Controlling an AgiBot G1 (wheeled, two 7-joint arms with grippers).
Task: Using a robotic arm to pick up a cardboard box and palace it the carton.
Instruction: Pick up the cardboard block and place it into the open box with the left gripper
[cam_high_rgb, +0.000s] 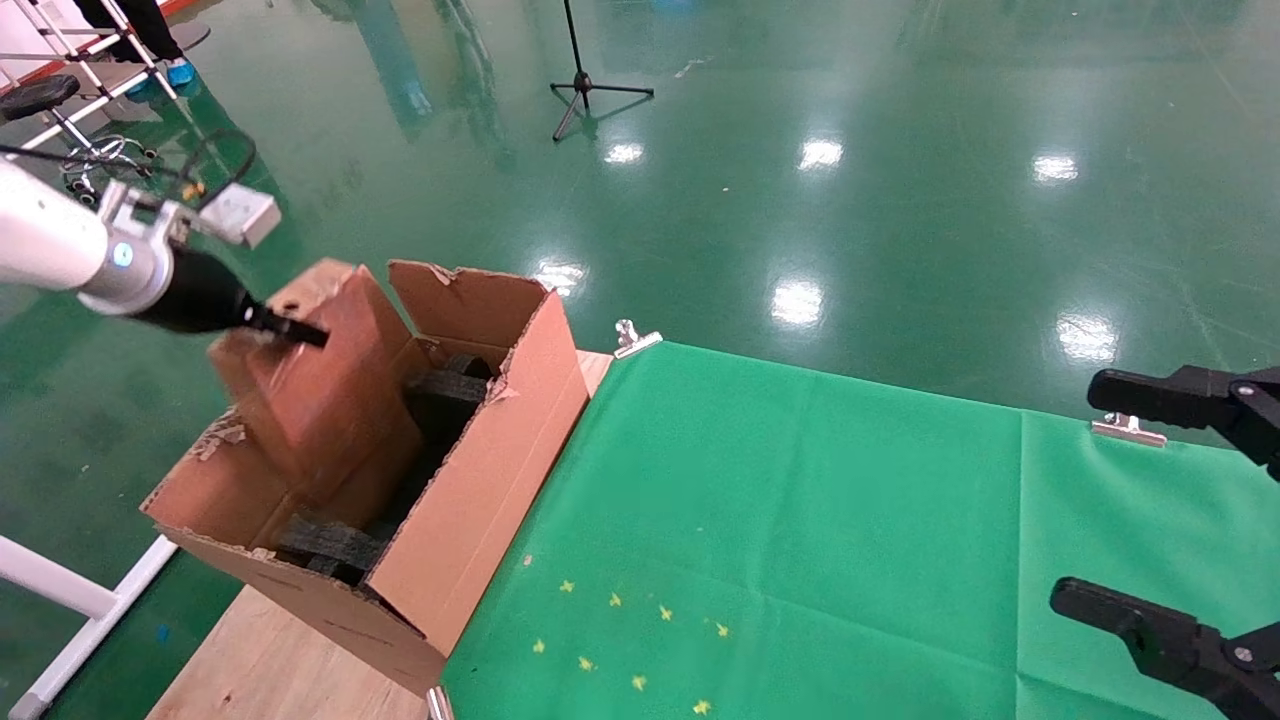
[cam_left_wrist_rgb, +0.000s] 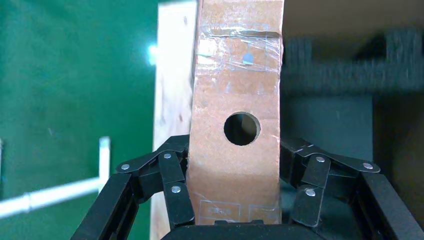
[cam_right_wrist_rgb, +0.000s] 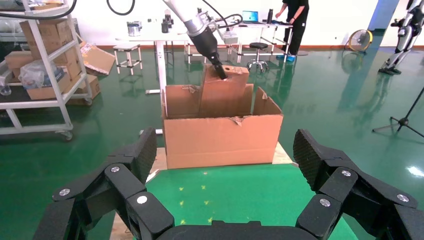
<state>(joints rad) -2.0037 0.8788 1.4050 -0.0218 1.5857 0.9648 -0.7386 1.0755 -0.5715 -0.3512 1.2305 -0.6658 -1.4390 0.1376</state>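
Box (cam_left_wrist_rgb: 234, 135), narrow and tape-wrapped, clamped between fingers (cam_left_wrist_rgb: 172, 187) of left tool (cam_left_wrist_rgb: 235, 192), round hole facing wrist camera. In head view box (cam_high_rgb: 310, 390) standing tilted inside carton (cam_high_rgb: 470, 500), lower part down among black foam (cam_high_rgb: 330, 545), top end well above carton rim. Left tool (cam_high_rgb: 290, 330) gripping box near top end, at about 10 o'clock of head view, on white arm (cam_high_rgb: 45, 240) reaching in from 9 o'clock.

Near to far in head view: right tool (cam_high_rgb: 1180, 520) at 4 o'clock, black fingers spread wide apart, gripping nothing, hovering over green cloth (cam_high_rgb: 800, 520). Cloth covering counter (cam_high_rgb: 270, 660), small yellow marks near 6 o'clock edge, silver clips (cam_high_rgb: 635, 338) at far edge. Bare wood of counter visible at 7 o'clock beneath carton. Carton sitting at counter's left end, flaps ragged, more foam (cam_high_rgb: 445, 395) at far end. Beyond, glossy green floor (cam_high_rgb: 850, 150) with light reflections, tripod stand (cam_high_rgb: 585, 85) at 12 o'clock, white frame (cam_high_rgb: 70, 600) at 8 o'clock beside counter.

From right wrist view: right tool (cam_right_wrist_rgb: 225, 165) open in foreground, carton (cam_right_wrist_rgb: 222, 137) straight ahead on counter, box (cam_right_wrist_rgb: 225, 90) rising out of it with left tool (cam_right_wrist_rgb: 220, 72) on upper corner. Farther back, shelving with boxes (cam_right_wrist_rgb: 42, 55), tables, person (cam_right_wrist_rgb: 297, 22) standing, fan (cam_right_wrist_rgb: 361, 41).
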